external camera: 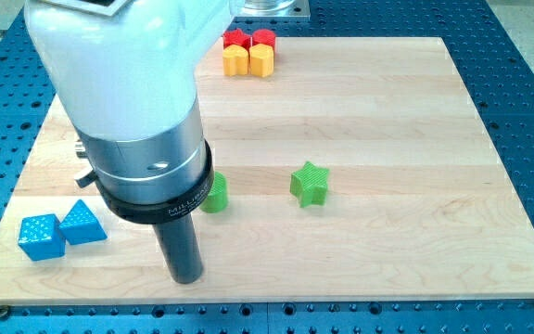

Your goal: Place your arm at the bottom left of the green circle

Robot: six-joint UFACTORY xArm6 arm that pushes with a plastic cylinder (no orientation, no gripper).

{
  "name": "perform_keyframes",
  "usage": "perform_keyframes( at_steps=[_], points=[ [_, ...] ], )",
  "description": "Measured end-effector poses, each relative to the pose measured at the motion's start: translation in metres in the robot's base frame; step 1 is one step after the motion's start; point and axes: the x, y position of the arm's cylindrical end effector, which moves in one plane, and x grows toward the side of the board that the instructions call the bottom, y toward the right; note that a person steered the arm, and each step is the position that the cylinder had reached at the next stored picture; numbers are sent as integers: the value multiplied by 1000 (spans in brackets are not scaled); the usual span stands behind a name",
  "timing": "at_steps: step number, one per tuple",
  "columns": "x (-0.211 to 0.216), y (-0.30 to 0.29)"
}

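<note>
My tip (186, 276) rests on the table (387, 121) just below and to the view's left of the green circle (216, 193), which the arm half hides. There are no jaws, only the bare rod holding nothing. The green star (310, 183) sits near the circle on its right.

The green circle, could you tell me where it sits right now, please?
The green circle lies left of centre, partly hidden behind my arm, left of the green star; my tip rests at its bottom left.
</note>
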Motion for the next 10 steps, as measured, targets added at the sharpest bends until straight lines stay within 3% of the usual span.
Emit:
perform_keyframes(
  at_steps=[10],
  points=[
    [5, -7]
  ],
)
